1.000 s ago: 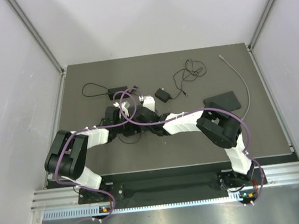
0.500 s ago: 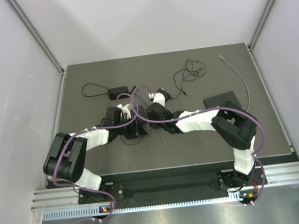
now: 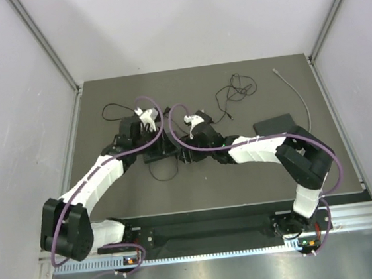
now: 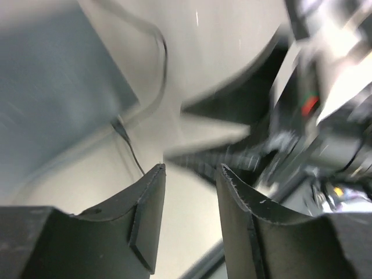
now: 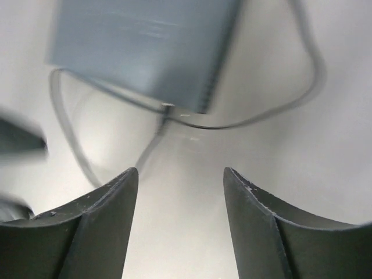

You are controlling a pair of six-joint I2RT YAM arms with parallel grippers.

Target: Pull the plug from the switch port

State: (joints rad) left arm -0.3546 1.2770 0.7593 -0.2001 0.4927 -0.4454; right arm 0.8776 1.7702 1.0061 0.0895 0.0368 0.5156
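Note:
The switch is a flat grey-blue box [image 5: 145,52], also at the upper left of the left wrist view [image 4: 52,99]; from above it is a dark block [image 3: 158,153] between both wrists. A thin dark cable [image 5: 256,116] runs to the box's edge, where the plug [image 5: 168,107] sits; blur hides whether it is seated. In the left wrist view the plug [image 4: 119,125] shows just off the box's corner. My left gripper [image 4: 189,168] [image 3: 144,136] is open and empty, as is my right gripper [image 5: 180,171] [image 3: 187,138], both above the mat.
A small black adapter [image 3: 204,117] with a tangled lead [image 3: 235,91] lies behind the right wrist. A flat black pad [image 3: 278,128] and a grey cable [image 3: 299,97] sit at the right. A loose cable loop [image 3: 163,175] lies in front of the switch.
Both grippers were shut and close together over the switch; both have opened. The left arm swung up, the right wrist rose a little.

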